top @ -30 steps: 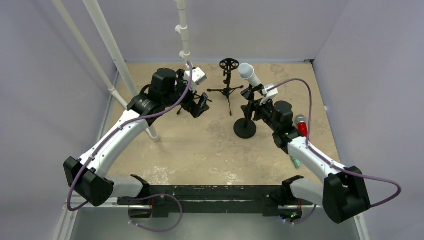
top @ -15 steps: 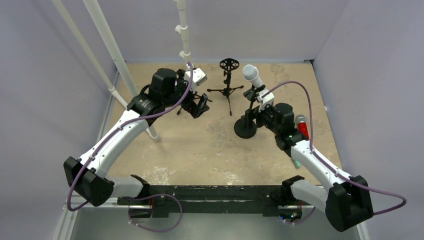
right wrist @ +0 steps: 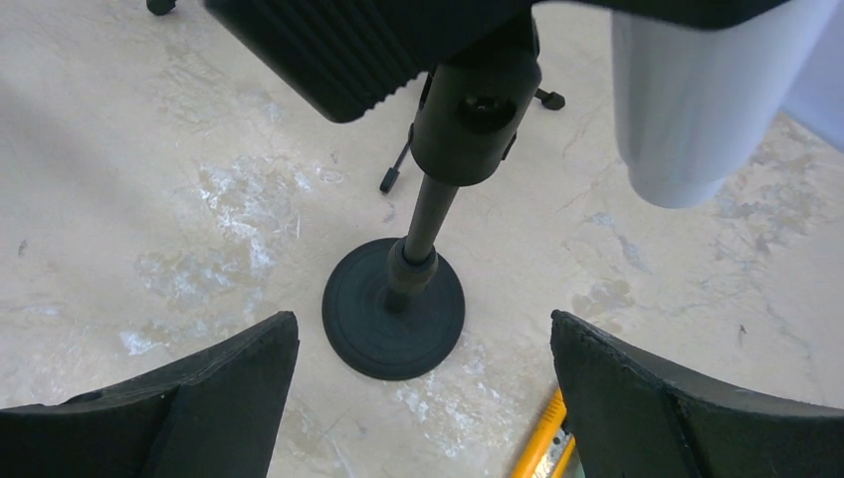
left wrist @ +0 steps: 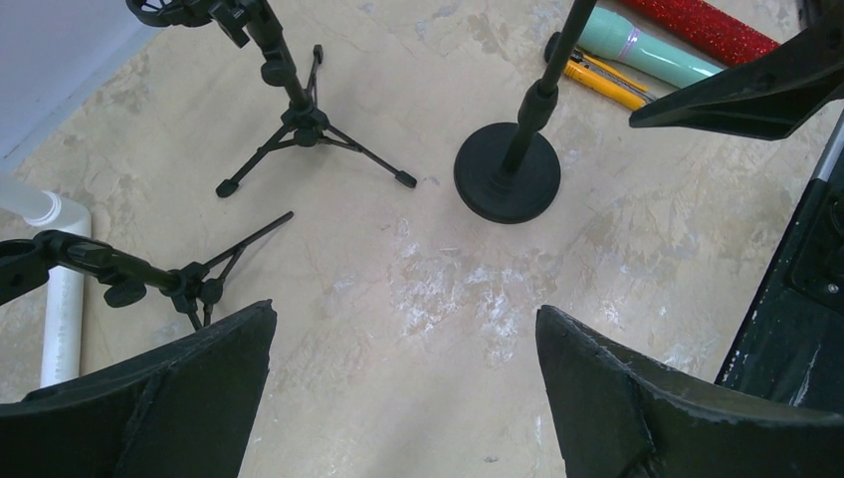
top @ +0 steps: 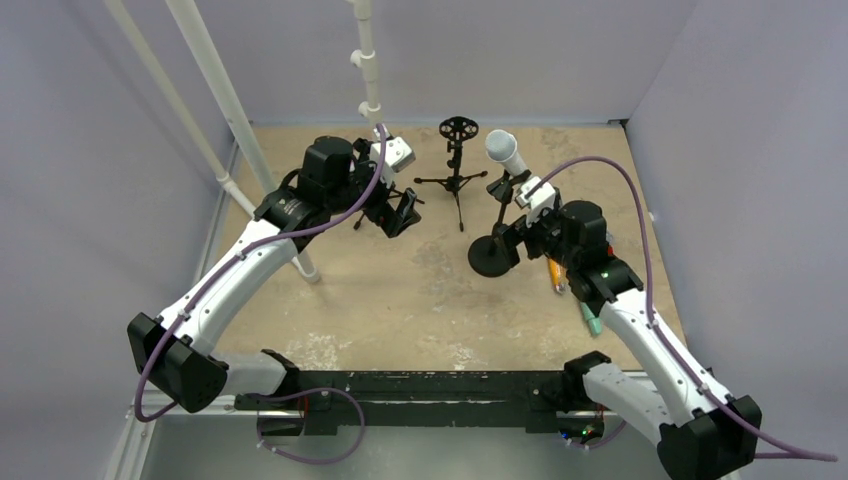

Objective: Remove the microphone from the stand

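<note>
- The grey-white handheld microphone (top: 503,152) sits clipped atop the black round-based stand (top: 490,257), centre right of the top view.
- The right gripper (right wrist: 423,339) has fingers spread, empty, beside the pole; the left gripper (left wrist: 406,314) likewise, well apart.
- Risk: clip drag could topple the unbraced stand onto the black tripod (top: 455,182) nearby.

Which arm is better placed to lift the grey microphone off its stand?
Right. The open right gripper is beside the black round-based stand, below the grey microphone; the left gripper hovers by a black tripod.
</note>
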Tool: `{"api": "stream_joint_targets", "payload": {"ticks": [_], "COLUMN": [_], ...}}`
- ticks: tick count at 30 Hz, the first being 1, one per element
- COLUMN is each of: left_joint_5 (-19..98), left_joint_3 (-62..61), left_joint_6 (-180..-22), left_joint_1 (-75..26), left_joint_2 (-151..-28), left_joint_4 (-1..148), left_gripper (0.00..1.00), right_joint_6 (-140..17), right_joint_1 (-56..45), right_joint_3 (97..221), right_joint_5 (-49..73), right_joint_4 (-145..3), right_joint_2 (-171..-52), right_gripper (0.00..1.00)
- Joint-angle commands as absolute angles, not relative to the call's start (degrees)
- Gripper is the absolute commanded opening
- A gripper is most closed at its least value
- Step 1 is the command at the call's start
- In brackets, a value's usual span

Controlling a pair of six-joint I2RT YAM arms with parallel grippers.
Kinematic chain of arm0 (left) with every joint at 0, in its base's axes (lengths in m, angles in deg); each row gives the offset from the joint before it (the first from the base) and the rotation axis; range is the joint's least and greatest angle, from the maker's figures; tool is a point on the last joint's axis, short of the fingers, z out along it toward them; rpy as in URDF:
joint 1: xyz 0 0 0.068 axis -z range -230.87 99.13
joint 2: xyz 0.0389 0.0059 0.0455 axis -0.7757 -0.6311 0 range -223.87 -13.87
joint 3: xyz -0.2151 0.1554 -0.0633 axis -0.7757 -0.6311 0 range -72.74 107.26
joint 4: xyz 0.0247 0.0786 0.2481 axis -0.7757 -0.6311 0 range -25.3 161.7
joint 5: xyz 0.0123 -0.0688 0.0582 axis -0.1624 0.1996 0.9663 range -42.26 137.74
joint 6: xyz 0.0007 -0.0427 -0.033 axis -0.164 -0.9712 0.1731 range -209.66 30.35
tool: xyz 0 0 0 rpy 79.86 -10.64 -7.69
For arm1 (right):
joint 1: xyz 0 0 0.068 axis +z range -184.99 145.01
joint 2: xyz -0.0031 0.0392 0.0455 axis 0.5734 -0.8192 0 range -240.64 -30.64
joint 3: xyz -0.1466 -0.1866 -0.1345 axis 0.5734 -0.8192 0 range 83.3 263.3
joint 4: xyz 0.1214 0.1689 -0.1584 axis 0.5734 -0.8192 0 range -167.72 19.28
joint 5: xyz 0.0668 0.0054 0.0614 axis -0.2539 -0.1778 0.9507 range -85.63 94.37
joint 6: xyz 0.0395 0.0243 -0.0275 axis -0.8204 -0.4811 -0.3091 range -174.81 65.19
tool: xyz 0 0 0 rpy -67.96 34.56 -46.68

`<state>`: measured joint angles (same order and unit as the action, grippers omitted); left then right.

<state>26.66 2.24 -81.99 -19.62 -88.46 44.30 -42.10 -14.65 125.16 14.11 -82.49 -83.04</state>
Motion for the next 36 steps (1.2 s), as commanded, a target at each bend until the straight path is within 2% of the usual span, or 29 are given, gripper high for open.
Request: {"api": "stream_joint_targets", "payload": {"ticks": [1,8,12,20,36], "left_joint_5": [25.0,24.2,22.5,21.6,23.0], "left_joint_3": [4.7,5.8,5.7,6.0,6.5], "left_joint_6": [-81.3,-79.1,-77.8,-74.4,-72.6], "left_joint_1": [-19.8,-19.8,-19.4,-16.3,-14.9], "left_joint_2": [-88.6,-87.9,-87.5,-87.0,-86.8], "left_joint_4": [46.5,45.1,44.2,41.6,41.5], "left_gripper": [1.0,1.0,1.0,1.0,1.0], "right_joint_6": [-38.2,-31.6,-29.4,-29.3,-26.9], "right_joint_1": [-14.5,-14.5,-14.6,-14.6,-14.6], "right_joint_3": [132.6,145.6,151.1,158.6,164.4], "right_joint_5": [12.8,14.7,14.8,15.6,21.0], "right_joint_4": [-93.7,-109.9,-114.2,-109.3,-96.6], "right_joint_2": [-80.3,-77.1,-76.6,-82.1,-94.2], "right_gripper": [0.94,0.92,0.92,0.92,0.87]}}
